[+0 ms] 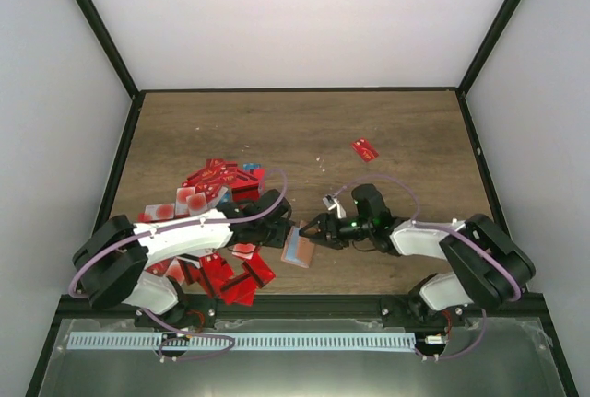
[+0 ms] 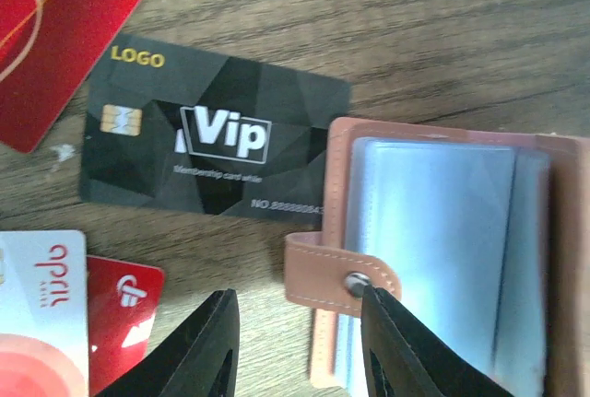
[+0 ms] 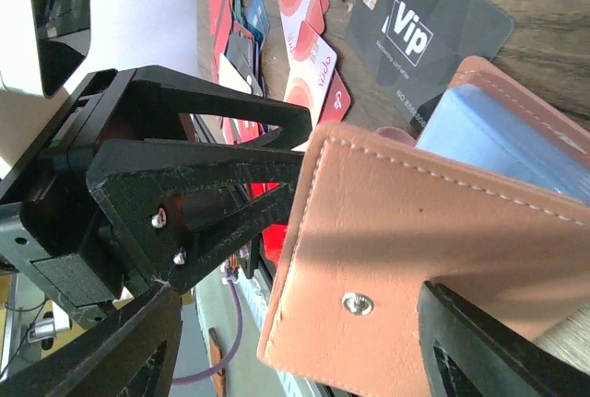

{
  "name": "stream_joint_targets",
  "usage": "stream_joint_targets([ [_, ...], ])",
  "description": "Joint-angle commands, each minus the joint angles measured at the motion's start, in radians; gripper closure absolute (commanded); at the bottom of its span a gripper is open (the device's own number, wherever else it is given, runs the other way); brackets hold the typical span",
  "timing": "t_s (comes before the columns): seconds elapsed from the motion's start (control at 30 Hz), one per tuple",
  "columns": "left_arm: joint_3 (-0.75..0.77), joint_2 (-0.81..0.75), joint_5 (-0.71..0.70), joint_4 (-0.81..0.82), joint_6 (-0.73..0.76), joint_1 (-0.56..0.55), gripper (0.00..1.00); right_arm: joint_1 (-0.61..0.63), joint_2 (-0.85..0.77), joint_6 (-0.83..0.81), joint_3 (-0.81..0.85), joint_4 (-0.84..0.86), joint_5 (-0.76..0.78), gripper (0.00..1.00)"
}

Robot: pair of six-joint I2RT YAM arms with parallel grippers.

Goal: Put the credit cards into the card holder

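My left claw (image 2: pixel 297 294) released, strap of the card holder (image 2: pixel 433 231) beside its right finger, black Vip card (image 2: pixel 212 139) ahead on the surface, my right claw (image 3: pixel 300 291) spread, straddling the raised holder cover

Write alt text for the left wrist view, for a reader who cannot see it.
An open salmon-tan card holder with light blue sleeves lies on a wooden table, filling the right side. A black Vip card lies left of it, with red and white cards at the left edge. The black fingers of the left gripper stand apart at the bottom.
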Motion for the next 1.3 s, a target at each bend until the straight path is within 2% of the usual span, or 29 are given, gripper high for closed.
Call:
stream_joint_targets([
  [0.0, -0.02, -0.037, -0.012, 0.0, 0.01, 0.014, 0.61, 0.032, 0.06, 0.004, 0.053, 0.048, 0.009, 0.28],
  [0.27, -0.038, -0.025, 0.015, 0.032, 0.047, 0.024, 0.61, 0.036, 0.122, -0.004, 0.073, 0.055, 0.012, 0.29],
  [0.67, -0.054, -0.114, -0.003, 0.017, 0.041, 0.062, 0.58, 0.043, 0.182, -0.033, 0.09, 0.053, 0.005, 0.3],
  [0.87, -0.07, -0.088, 0.012, 0.023, 0.066, 0.062, 0.57, 0.042, 0.159, -0.066, 0.104, 0.001, 0.03, 0.3],
  [1.27, -0.13, -0.049, 0.056, 0.059, 0.074, 0.06, 0.57, 0.044, 0.252, -0.101, 0.136, -0.011, 0.037, 0.3],
])
